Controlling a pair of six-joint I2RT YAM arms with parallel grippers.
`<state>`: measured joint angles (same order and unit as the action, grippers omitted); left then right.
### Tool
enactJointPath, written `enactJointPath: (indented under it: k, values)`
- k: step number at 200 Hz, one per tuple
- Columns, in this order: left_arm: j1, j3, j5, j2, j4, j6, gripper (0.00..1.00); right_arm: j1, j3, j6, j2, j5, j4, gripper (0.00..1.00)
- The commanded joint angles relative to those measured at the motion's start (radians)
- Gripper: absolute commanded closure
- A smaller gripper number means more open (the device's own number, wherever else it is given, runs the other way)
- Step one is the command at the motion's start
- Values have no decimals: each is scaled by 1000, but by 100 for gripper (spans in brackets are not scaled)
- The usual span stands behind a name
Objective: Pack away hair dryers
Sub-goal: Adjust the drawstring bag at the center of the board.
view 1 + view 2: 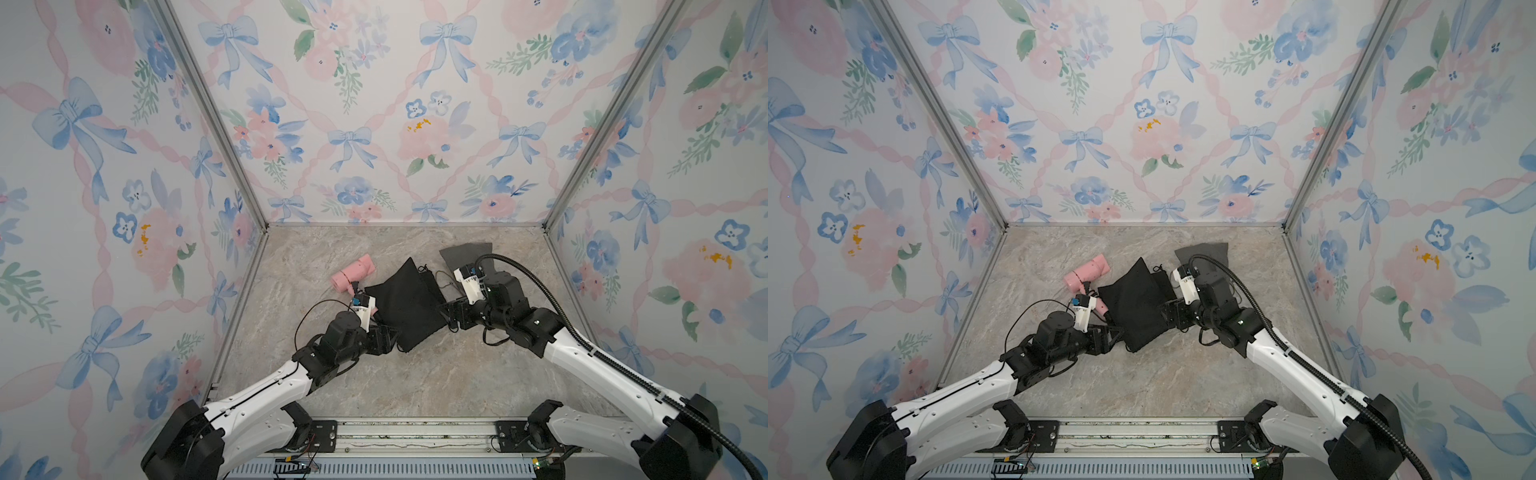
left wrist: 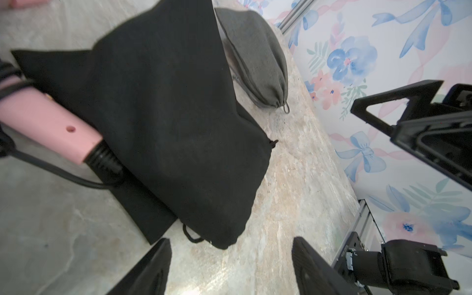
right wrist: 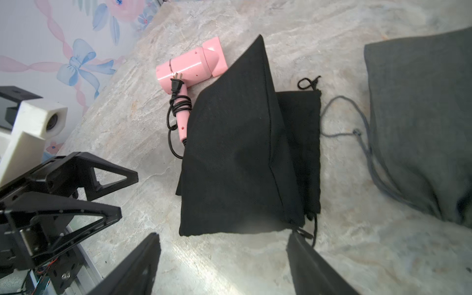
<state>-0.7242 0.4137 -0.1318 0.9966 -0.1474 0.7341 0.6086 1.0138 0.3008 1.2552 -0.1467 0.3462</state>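
Lying unpacked against the bulging black pouch point(image 3: 237, 153): pink hair dryer point(image 3: 190, 66); left gripper point(image 2: 229, 240) and right gripper point(image 3: 222, 235) fingers spread, empty.

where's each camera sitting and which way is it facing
Both top views: high at the front, facing down toward the back wall; left arm, right arm show.
Left wrist: on the left arm, facing across the black pouch to the grey pouch; left gripper open.
Right wrist: on the right arm, facing over the black pouch to the pink hair dryer; right gripper open.
Both wrists share: black pouch, hair dryer.
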Motion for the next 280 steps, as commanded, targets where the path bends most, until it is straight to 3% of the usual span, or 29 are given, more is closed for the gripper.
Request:
enactJointPath:
  k: [1,69,108,156,205,280]
  values:
    - [-38,-2,70,30,16,45,24,-13,-21,55,2,56,50,19]
    - [-69,61,91,163,16,64,24,-95,-93,100,110,6,6,24]
    - [-86,14,109,130,19,66,25,-130,-131,119,92,-16,-45,25]
    - [-190,1,195,130,40,-42,34,-167,-217,138,-12,-33,-143,26]
    - [-230,19,254,170,38,-74,34,-147,-279,100,-90,-20,-231,26]
    - [-228,55,252,222,37,-73,34,-93,-237,50,-43,6,-203,26]
